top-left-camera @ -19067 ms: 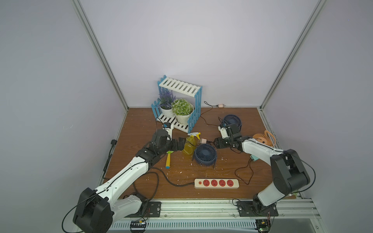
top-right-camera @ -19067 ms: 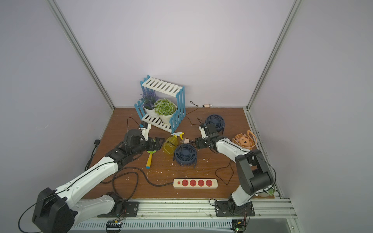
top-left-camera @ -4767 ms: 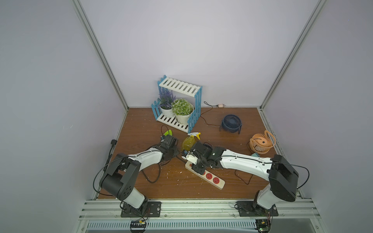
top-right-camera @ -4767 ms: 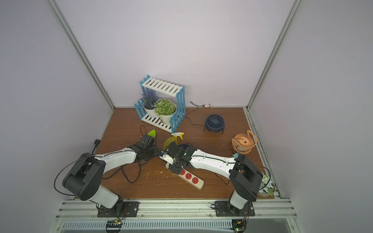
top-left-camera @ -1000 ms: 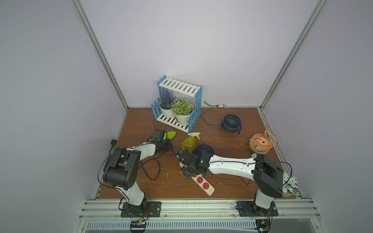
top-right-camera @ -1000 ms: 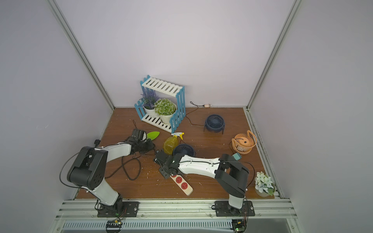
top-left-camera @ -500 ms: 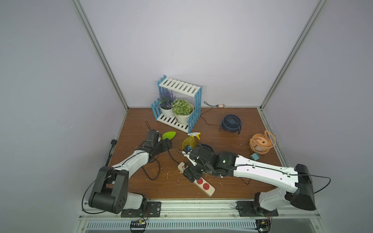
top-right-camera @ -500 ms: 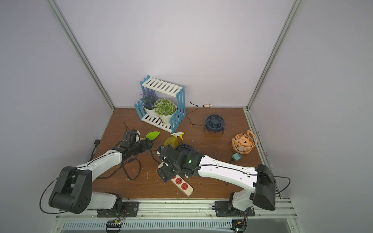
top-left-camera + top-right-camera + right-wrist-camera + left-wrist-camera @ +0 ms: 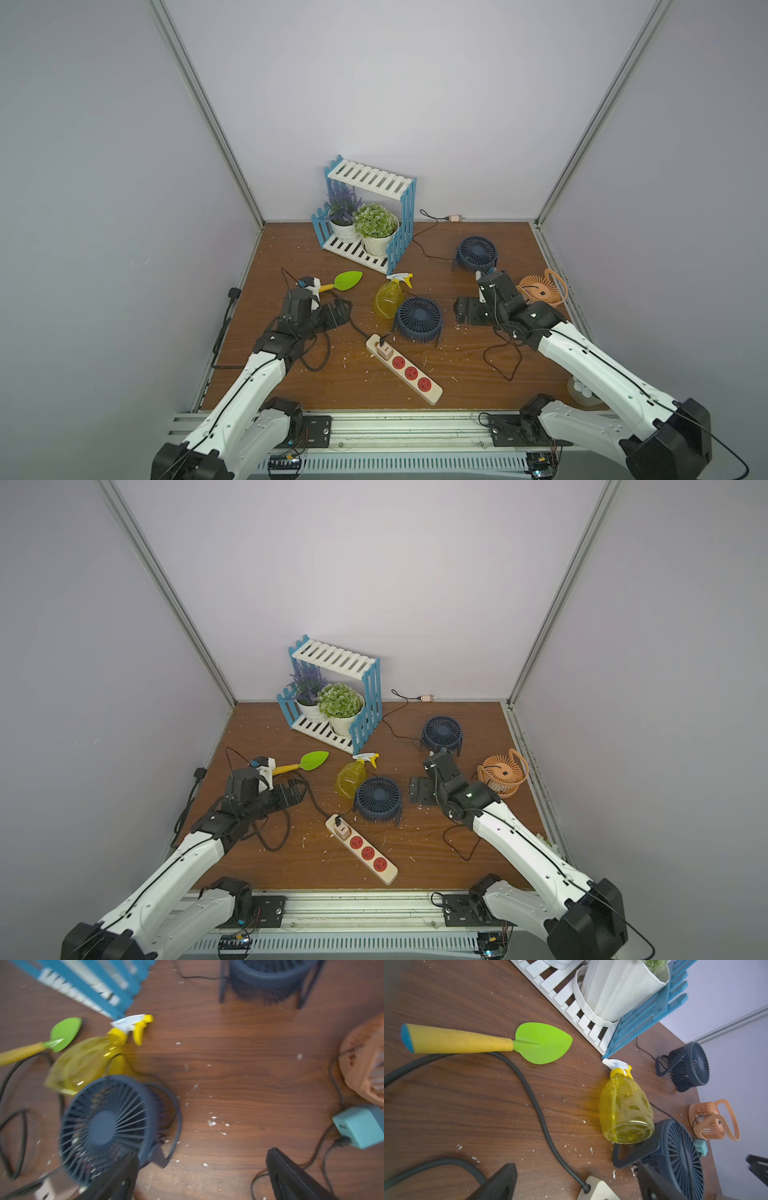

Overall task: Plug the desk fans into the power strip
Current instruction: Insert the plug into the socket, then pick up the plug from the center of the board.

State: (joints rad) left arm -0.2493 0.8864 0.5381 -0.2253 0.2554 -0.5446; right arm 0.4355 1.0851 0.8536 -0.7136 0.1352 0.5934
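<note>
Top views both show the strip (image 9: 409, 372) lying diagonally on the desk (image 9: 291, 257) between the arms. Its far end is beside the fan (image 9: 417, 319), with the plug (image 9: 384, 351) seated there. Left pincer (image 9: 341, 312) and right pincer (image 9: 460, 311) stand apart, empty. The left one is nearer to the plug.

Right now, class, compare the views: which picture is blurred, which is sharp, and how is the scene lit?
Right wrist view: smeared throughout, the near dark blue fan and spray bottle soft-edged. Left wrist view: crisp on the green trowel. Both top views: sharp, evenly lit, only faint shadows.
</note>
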